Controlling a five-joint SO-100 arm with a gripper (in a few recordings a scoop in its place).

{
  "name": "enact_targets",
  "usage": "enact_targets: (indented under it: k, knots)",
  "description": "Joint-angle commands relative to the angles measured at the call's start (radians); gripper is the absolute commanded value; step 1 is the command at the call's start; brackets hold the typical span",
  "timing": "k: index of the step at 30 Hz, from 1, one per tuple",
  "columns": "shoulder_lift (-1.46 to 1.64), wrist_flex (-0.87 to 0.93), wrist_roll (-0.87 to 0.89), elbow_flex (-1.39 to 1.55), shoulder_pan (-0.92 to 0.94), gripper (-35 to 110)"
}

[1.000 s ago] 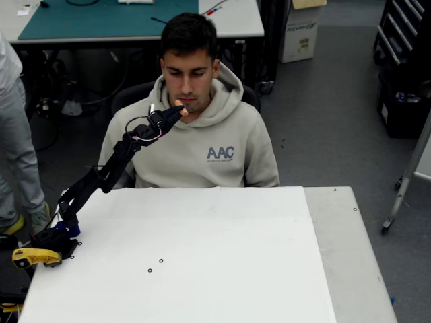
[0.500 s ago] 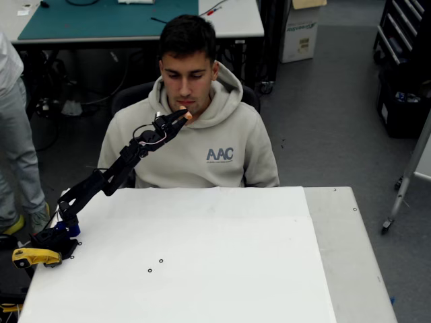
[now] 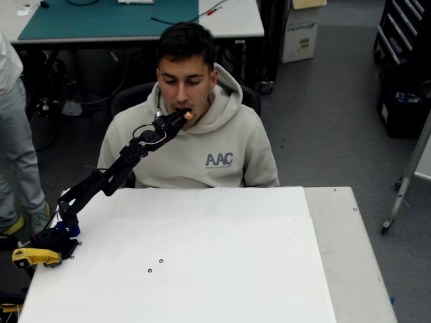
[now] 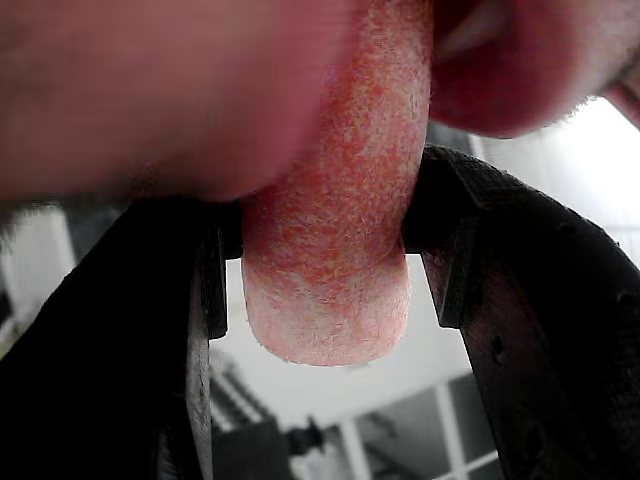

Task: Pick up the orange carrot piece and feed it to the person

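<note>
Pincer raised above worktop, pinching orange carrot piece between both fingers. Carrot's far end stuck out past fingertips, at person's open mouth, touching lips in wrist view.

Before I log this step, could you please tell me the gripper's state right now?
Gripper: shut on the orange carrot piece, fingers pressing both sides, its end at the person's mouth.
</note>
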Motion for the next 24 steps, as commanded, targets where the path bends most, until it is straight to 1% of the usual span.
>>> enact_targets:
  k: [1, 14, 16, 24]
  knots:
    - [0.055, -0.031, -0.02, -0.04, -0.006, -2]
    - [0.066, -0.031, -0.02, -0.043, -0.006, 0]
    - [0.066, -0.031, -0.02, -0.044, -0.006, 3]
    - [0.069, -0.043, -0.009, -0.058, -0.003, 22]
